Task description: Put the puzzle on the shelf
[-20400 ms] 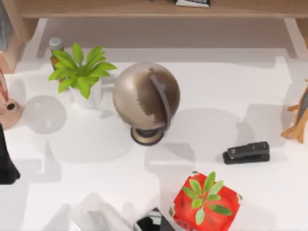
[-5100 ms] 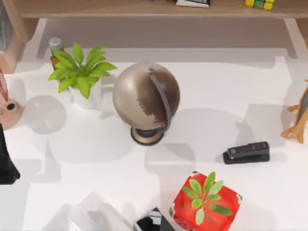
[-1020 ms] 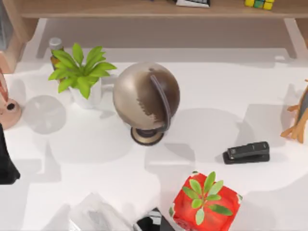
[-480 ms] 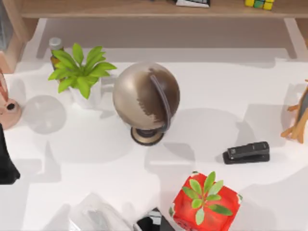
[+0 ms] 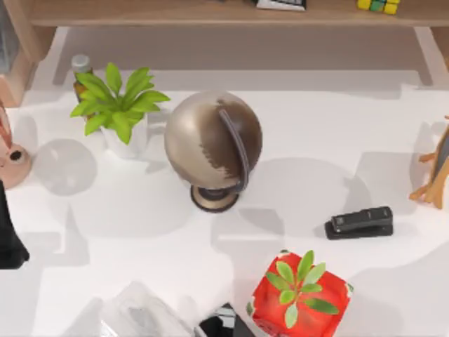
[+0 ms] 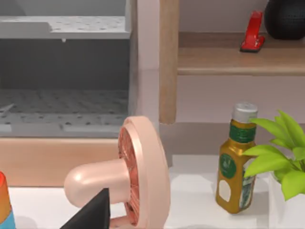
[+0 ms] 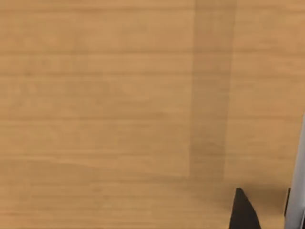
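Observation:
The puzzle (image 5: 377, 5), a small cube of yellow and green tiles, rests on the shelf (image 5: 175, 12), the light-brown board along the far edge, near its right end. No gripper touches it. My left arm (image 5: 8, 242) is parked at the table's left edge. A dark piece of my left gripper (image 6: 93, 217) sits close to a pink round object (image 6: 143, 176). A dark piece of my right gripper (image 7: 244, 211) shows against a light wooden surface (image 7: 105, 105).
A globe (image 5: 214, 144) stands mid-table with a potted plant (image 5: 119, 105) and a bottle (image 5: 81, 69) to its left. A black stapler (image 5: 359, 222) and a red plant pot (image 5: 300, 295) lie at the front right. A wooden stand (image 5: 435, 175) is at the right edge.
The puzzle was not on the shelf 20 s ago and has lain there since 5 s ago. In the last second only a shadow at the table's right side has shifted.

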Robot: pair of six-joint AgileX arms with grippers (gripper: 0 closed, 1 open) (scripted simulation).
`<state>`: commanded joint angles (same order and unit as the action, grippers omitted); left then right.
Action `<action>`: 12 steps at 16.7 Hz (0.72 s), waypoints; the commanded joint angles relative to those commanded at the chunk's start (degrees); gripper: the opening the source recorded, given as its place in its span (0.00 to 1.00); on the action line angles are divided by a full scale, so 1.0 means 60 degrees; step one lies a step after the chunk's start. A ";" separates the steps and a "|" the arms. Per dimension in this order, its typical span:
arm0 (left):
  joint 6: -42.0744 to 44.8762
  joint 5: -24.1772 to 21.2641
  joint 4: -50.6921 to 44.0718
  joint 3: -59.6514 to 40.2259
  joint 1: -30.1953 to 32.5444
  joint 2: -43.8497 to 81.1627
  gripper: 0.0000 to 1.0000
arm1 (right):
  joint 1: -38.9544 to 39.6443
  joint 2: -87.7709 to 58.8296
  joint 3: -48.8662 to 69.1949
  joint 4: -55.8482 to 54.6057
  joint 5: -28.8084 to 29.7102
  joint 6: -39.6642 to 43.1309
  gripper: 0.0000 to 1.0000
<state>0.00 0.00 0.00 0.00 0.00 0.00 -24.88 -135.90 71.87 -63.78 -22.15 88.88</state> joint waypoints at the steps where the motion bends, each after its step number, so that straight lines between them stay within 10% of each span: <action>1: 0.0000 0.0000 0.0000 0.0000 0.0000 0.0000 1.00 | 0.0000 0.0000 0.0000 0.0000 0.0000 0.0000 0.53; 7: 0.0000 0.0000 0.0000 0.0000 0.0000 0.0000 1.00 | 0.0000 0.0000 0.0000 0.0000 0.0000 0.0000 0.98; 12: 0.0000 0.0000 0.0000 0.0000 0.0000 0.0000 1.00 | 0.0000 0.0000 0.0000 0.0000 0.0000 0.0000 1.00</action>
<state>0.00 0.00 0.00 0.00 0.00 0.00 -24.88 -135.90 71.87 -63.78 -22.15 88.88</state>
